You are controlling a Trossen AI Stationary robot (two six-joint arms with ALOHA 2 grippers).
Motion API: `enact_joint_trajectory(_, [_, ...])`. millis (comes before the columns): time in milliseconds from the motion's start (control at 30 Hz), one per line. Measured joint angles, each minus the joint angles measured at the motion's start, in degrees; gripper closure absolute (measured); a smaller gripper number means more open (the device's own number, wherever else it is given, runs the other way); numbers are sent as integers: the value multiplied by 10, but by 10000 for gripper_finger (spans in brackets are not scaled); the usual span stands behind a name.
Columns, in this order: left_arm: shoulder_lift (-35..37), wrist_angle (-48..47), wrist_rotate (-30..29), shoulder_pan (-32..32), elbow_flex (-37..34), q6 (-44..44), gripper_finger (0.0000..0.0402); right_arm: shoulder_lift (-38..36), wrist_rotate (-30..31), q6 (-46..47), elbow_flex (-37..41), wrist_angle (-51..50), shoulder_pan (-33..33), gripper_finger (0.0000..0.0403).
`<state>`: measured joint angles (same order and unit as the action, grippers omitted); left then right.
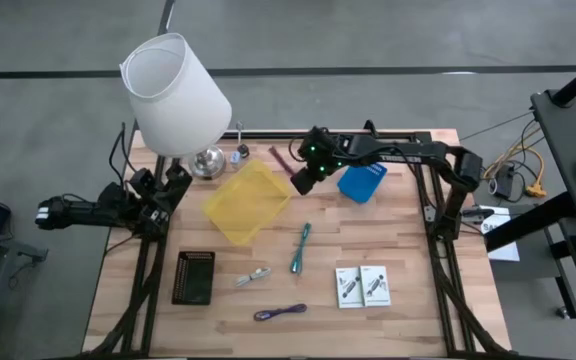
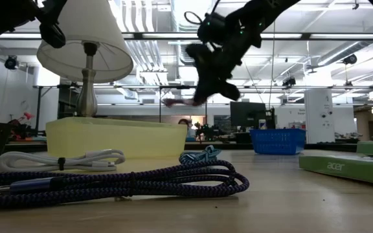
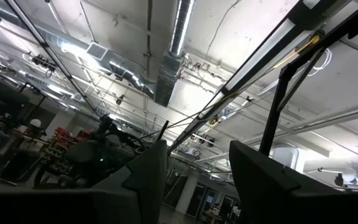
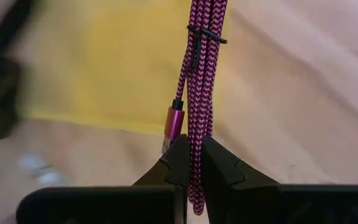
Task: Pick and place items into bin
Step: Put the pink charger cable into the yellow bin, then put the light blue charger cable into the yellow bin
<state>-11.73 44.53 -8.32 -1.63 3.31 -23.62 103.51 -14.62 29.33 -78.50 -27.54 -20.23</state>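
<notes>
Clamping a bundled pink braided cable (image 4: pixel 199 81), your right gripper (image 1: pixel 302 181) hangs just beside the yellow bin's (image 1: pixel 249 202) right corner — the cable runs straight out past its fingertips, toward the lamp (image 1: pixel 176 97). Beside it sits a blue basket (image 1: pixel 362 182). Your left gripper (image 3: pixel 194 171) waits half-open at the table's left edge.

High view: straight down over whole worktop (image 1: pixel 408 250). Low view: worktop level, close behind purple cable (image 2: pixel 109 181). Both share yellow bin (image 1: pixel 248 202). Left wrist faces ceiling; right wrist faces worktop closely.
</notes>
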Motion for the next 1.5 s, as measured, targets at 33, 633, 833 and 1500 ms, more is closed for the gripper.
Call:
enact_joint_trajectory(33, [0, 0, 0, 0, 0, 0, 242, -1, -25, 0, 0, 17, 2, 390])
enact_joint_trajectory(633, [0, 0, -10, 0, 0, 0, 242, 80, -64, 46, -1, 151, 12, 390])
enact_joint_trajectory(833, [1, 0, -10, 0, 0, 0, 242, 98, -64, 48, -10, 162, 12, 390])
enact_joint_trajectory(1500, [2, 0, -10, 0, 0, 0, 242, 96, -87, 38, -35, 180, 13, 277])
